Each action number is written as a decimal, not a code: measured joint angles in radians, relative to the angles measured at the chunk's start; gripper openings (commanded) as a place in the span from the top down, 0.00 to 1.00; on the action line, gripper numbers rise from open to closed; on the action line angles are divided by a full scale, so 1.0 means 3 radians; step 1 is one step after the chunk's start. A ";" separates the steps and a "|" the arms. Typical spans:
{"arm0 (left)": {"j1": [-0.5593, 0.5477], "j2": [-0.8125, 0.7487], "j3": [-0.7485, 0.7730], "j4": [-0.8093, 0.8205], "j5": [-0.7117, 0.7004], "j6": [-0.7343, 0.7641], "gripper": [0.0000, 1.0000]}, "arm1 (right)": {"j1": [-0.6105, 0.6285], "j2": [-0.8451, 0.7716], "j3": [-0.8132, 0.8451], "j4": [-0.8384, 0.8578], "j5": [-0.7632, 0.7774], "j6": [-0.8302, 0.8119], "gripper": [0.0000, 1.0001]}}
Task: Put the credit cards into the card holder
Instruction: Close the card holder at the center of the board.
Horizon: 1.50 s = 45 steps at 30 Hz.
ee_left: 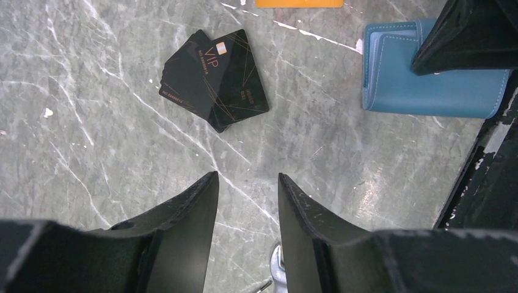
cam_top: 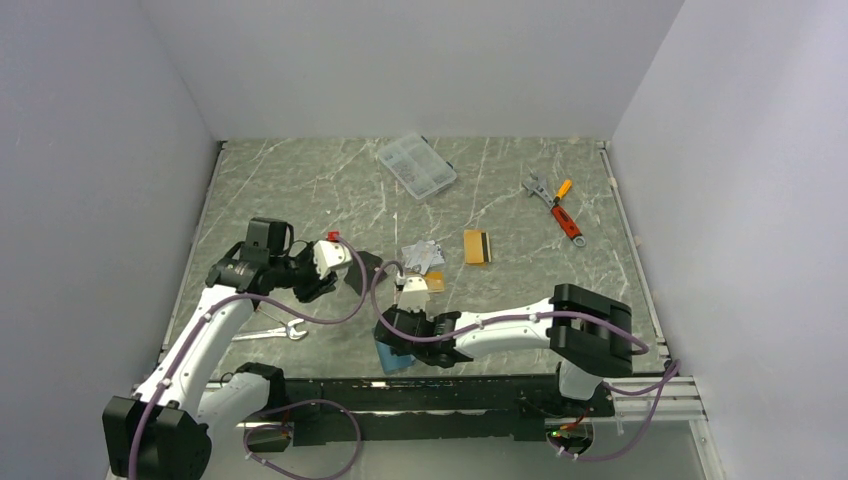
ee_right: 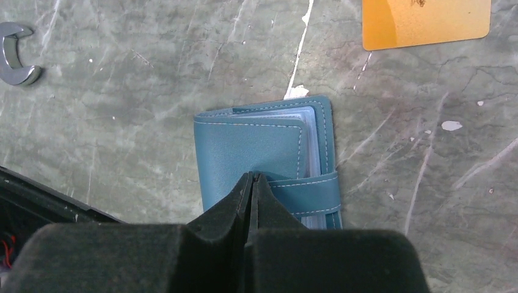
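The teal card holder [ee_right: 262, 143] lies folded on the marble table, its snap tab across the right side; it also shows near the front edge [cam_top: 396, 361] and in the left wrist view [ee_left: 427, 85]. My right gripper [ee_right: 251, 177] is shut, with its tips down on the holder's cover beside the tab [cam_top: 392, 343]. One orange credit card [ee_right: 424, 21] lies just beyond the holder [cam_top: 435, 282], another [cam_top: 477, 246] further back. Silver-grey cards [cam_top: 422, 255] sit between them. My left gripper [ee_left: 247, 180] hangs open and empty over bare table [cam_top: 325, 280].
A small stack of black cards with gold VIP print [ee_left: 214, 79] [cam_top: 360, 270] lies ahead of the left gripper. A chrome spanner [cam_top: 272, 331] lies left of the holder. At the back are a clear compartment box [cam_top: 416, 165], an adjustable wrench [cam_top: 537, 186] and an orange-handled tool [cam_top: 566, 215].
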 measured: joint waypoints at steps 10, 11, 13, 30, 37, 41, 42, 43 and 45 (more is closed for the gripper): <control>-0.0114 -0.0027 0.0000 -0.0006 0.0121 -0.0009 0.46 | -0.0144 -0.0045 0.0038 -0.0072 -0.0271 0.0027 0.77; -0.0179 -0.0027 -0.0003 -0.0001 0.0118 -0.0009 0.46 | -0.0184 -0.0081 0.0039 -0.0078 -0.0359 0.0036 0.73; -0.0409 -0.0037 -0.0029 0.0038 0.0089 -0.0014 0.46 | -0.0264 -0.0156 0.0031 -0.0104 -0.0537 0.0045 0.67; -0.2345 0.0621 -0.0286 0.0472 -0.0609 -0.0037 0.50 | -0.1108 -0.1397 -0.0802 -0.0610 -0.1507 -0.0097 0.50; -0.2866 0.1001 -0.0116 0.0542 -0.0823 -0.0041 0.52 | -0.1446 -0.1657 -0.0806 -0.0617 -0.1677 -0.0258 0.44; -0.3037 0.1118 0.0027 0.0619 -0.0888 -0.0047 0.54 | -0.1729 -0.1974 -0.0779 -0.0675 -0.1747 -0.0326 0.45; -0.3066 0.1139 0.0050 0.0637 -0.0899 -0.0047 0.53 | -0.1766 -0.2021 -0.0748 -0.0740 -0.1738 -0.0336 0.46; -0.3086 0.1156 0.0065 0.0651 -0.0908 -0.0047 0.53 | -0.1779 -0.2049 -0.0721 -0.0805 -0.1720 -0.0336 0.46; -0.3155 0.1221 0.0108 0.0678 -0.0924 -0.0048 0.53 | -0.1790 -0.2092 -0.0690 -0.0950 -0.1704 -0.0323 0.48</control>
